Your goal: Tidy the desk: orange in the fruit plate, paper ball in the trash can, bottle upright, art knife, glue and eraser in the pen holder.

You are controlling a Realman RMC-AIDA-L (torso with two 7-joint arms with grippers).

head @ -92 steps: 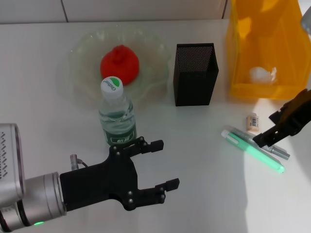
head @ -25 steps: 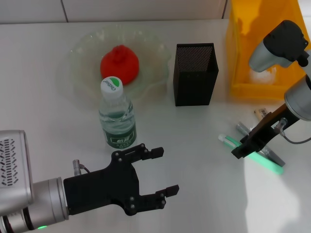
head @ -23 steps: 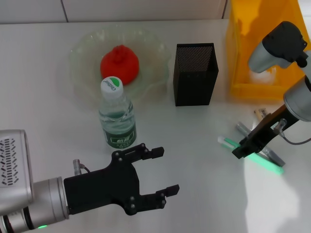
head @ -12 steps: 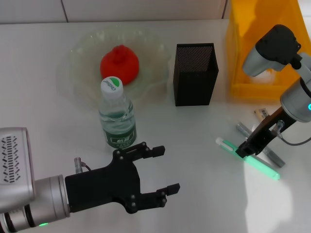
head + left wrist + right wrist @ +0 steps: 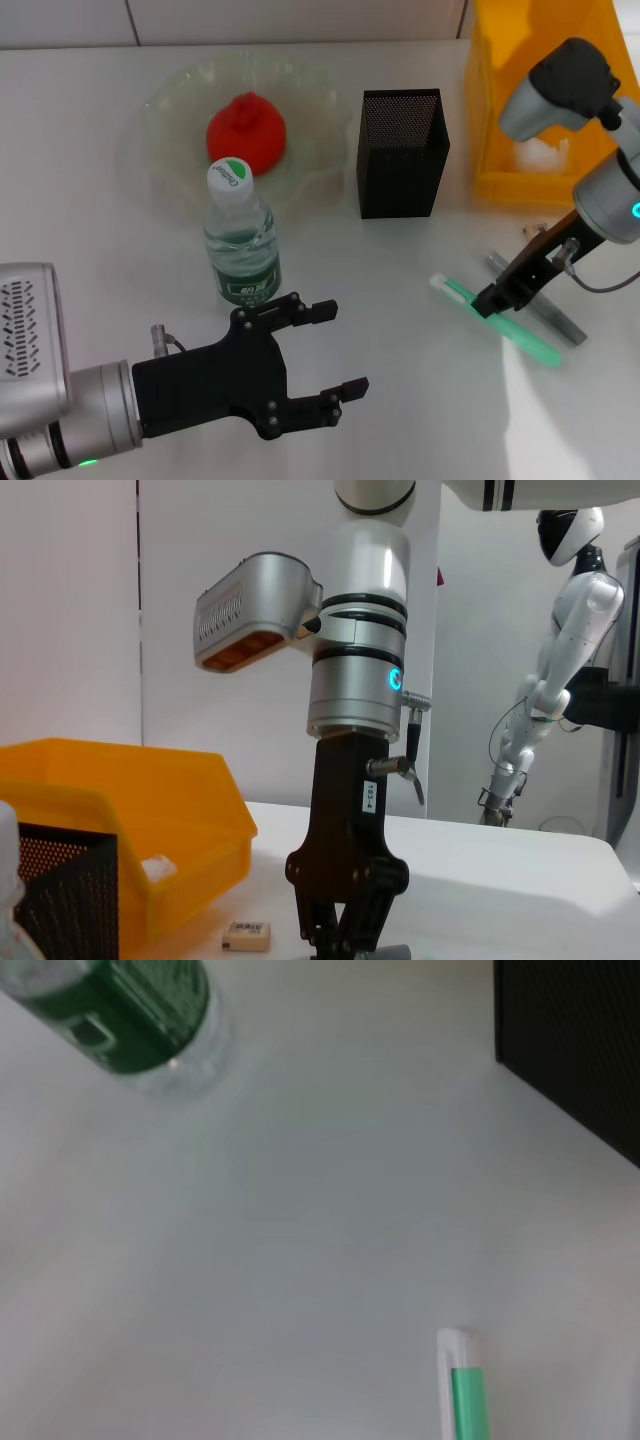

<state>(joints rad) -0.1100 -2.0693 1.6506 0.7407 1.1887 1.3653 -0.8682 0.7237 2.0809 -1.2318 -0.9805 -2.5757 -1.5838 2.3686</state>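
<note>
Green glue sits in our right end effector's closed grip, still down at the desk, while the left end effector idles wide.

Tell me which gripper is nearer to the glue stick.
Right. The right gripper is down on the glue stick, on the desk before the trash can. The left gripper hovers open far off, near the upright bottle.
</note>
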